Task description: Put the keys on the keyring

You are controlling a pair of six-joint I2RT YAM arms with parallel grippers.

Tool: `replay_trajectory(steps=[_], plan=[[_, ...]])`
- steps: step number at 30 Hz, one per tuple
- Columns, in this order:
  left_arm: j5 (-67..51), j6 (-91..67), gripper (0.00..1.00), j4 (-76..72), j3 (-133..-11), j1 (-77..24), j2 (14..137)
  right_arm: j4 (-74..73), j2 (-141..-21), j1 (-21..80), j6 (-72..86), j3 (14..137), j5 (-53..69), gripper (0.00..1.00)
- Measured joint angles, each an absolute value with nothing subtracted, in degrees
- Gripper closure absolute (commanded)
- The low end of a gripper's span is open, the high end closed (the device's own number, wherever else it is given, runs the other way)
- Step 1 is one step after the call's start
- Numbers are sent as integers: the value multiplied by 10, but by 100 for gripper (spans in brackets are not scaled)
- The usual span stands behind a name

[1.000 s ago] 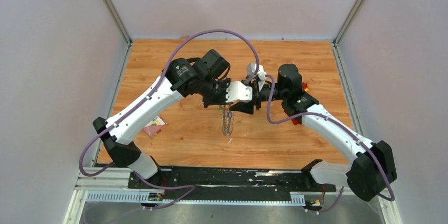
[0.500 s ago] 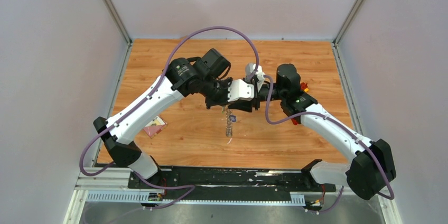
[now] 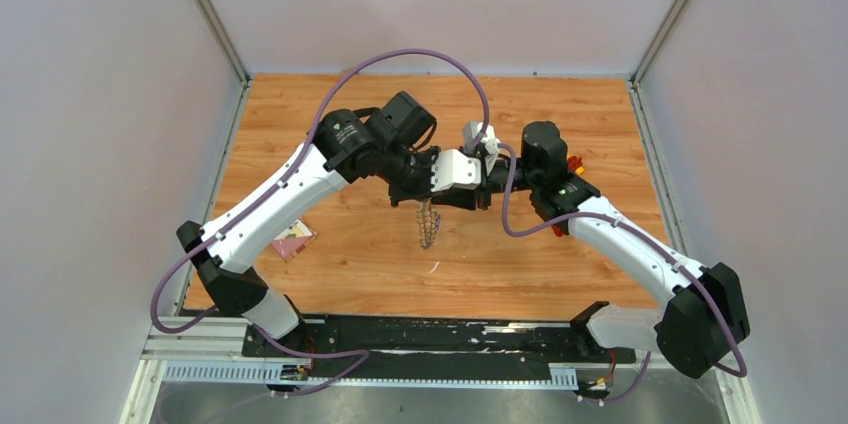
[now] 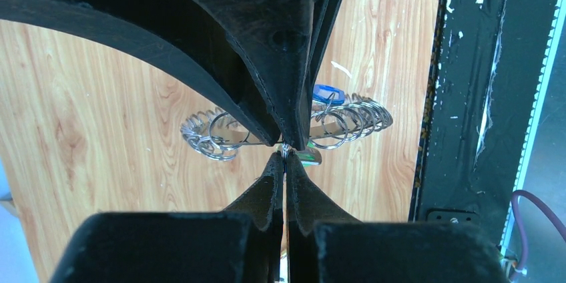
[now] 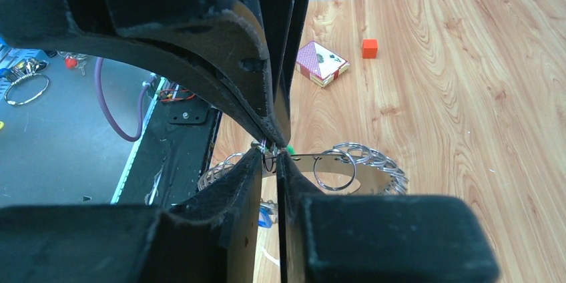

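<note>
The keyring [image 3: 429, 224], a silver disc fringed with many small rings, hangs on edge under the two grippers, which meet tip to tip above mid-table. My left gripper [image 4: 285, 154] is shut on its top rim. My right gripper [image 5: 273, 154] faces it and is closing on a small ring at the same spot on the keyring [image 5: 354, 163]. The blue key [image 4: 327, 93] hangs beside the keyring [image 4: 217, 137] and also shows in the right wrist view [image 5: 265, 217]. The green key [image 4: 309, 157] sits right at the fingertips, mostly hidden.
A pink card box [image 5: 322, 63] and a small red block [image 5: 370, 48] lie on the wooden table [image 3: 520, 264]. The pink box lies near the left arm [image 3: 293, 239]. The black base rail [image 3: 430, 336] runs along the near edge. Grey walls enclose the table.
Both grippers stay together and have hardly moved. The hanging keyring has swung and turned, showing edge-on half a second ago and now more of its face.
</note>
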State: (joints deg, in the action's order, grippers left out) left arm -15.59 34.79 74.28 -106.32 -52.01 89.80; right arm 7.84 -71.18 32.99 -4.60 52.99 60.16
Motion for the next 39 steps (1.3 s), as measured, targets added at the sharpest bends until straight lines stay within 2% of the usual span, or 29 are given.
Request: replay_trajectory(steps=[4,9,26,39], plan=[[-156,347,100,743,-1063,-520,898,78,-712,331,-46,530,602,88],[-156,345,100,743,-1063,-519,898,77,-712,334,-46,530,602,100],[-165,343,100,733,-1053,-515,892,75,-711,335,-50,530,602,100],[-186,335,66,665,-1013,-516,850,71,-695,326,-77,530,595,100]])
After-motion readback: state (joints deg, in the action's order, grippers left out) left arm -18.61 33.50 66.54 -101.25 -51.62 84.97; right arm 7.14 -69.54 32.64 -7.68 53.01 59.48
